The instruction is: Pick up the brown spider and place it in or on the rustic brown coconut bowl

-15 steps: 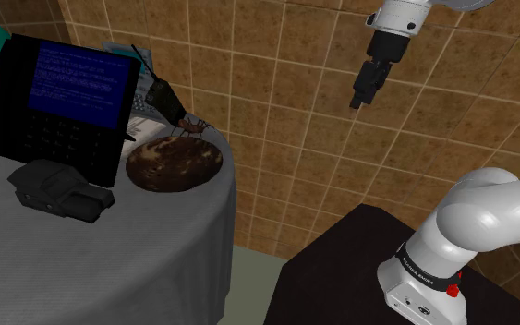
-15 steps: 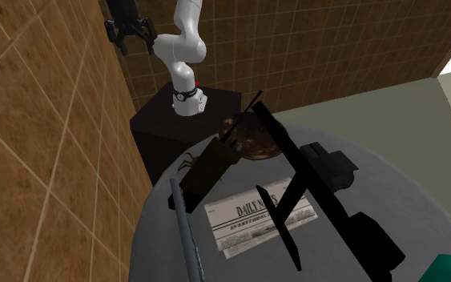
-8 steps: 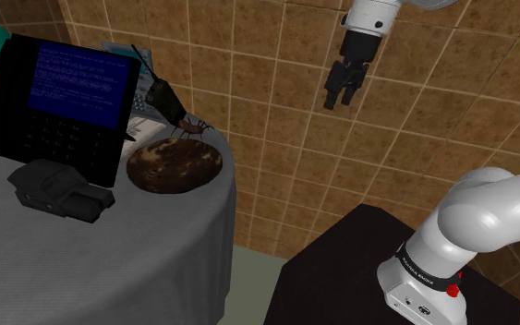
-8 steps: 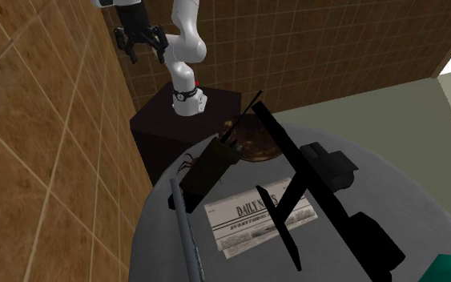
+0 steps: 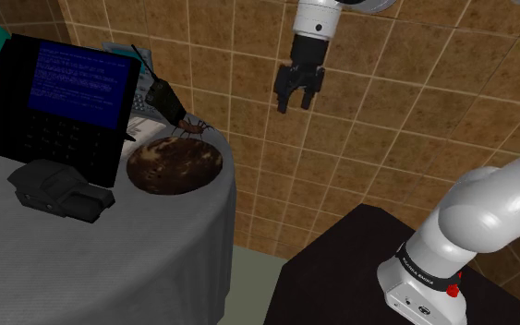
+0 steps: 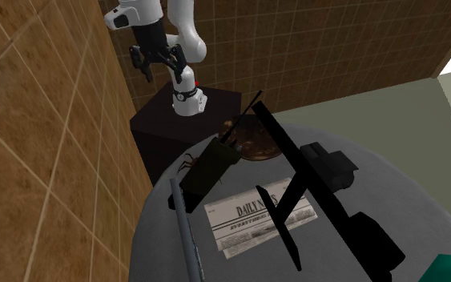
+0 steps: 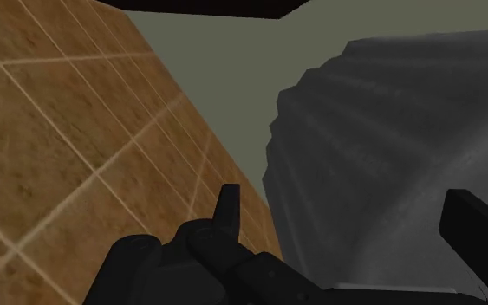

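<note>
The brown spider point(image 5: 191, 127) point(image 6: 190, 163) sits at the table's edge nearest the tiled wall, just behind the brown coconut bowl point(image 5: 175, 164) point(image 6: 251, 138) and a small gap away from its far rim. My gripper point(image 5: 293, 102) point(image 6: 158, 69) point(image 7: 350, 227) hangs in the air, open and holding nothing. It is beyond the table's edge, above the spider's height and to the shoulder view's right of it. In the wrist view the two black fingers point(image 7: 228, 210) stand well apart over the draped cloth of the table point(image 7: 389, 130).
A black device with a blue screen point(image 5: 64, 88), a dark walkie-talkie point(image 5: 161, 94) point(image 6: 210, 166), a black gadget point(image 5: 54, 189) and a newspaper point(image 6: 262, 212) share the round grey table point(image 5: 110, 268). The tiled wall point(image 5: 415, 111) stands close behind. My dark stand point(image 5: 332, 268) is at lower right.
My gripper has swung toward the shoulder view's left and a little lower, closer to the table. It stays open. The spider and bowl have not moved.
</note>
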Action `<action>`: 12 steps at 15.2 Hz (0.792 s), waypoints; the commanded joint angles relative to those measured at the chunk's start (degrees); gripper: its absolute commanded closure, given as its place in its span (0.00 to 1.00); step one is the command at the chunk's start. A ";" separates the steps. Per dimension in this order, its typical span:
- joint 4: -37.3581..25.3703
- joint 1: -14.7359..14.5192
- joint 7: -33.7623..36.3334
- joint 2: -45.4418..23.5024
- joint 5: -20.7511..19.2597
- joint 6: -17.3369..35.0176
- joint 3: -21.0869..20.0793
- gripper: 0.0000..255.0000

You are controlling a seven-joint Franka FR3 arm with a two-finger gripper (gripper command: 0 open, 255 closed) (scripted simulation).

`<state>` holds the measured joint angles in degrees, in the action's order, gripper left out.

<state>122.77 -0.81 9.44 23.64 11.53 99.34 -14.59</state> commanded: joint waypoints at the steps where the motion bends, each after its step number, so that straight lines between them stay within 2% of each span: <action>1: -3.14 -0.06 2.96 -3.93 -0.13 0.60 -1.72 0.00; 6: -12.36 -0.73 10.90 -14.94 -1.98 1.80 -5.93 0.00; 12: -26.51 -3.17 20.66 -29.75 -6.74 1.07 -9.34 0.00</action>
<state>99.93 -3.43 28.24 -2.96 5.93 101.20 -23.45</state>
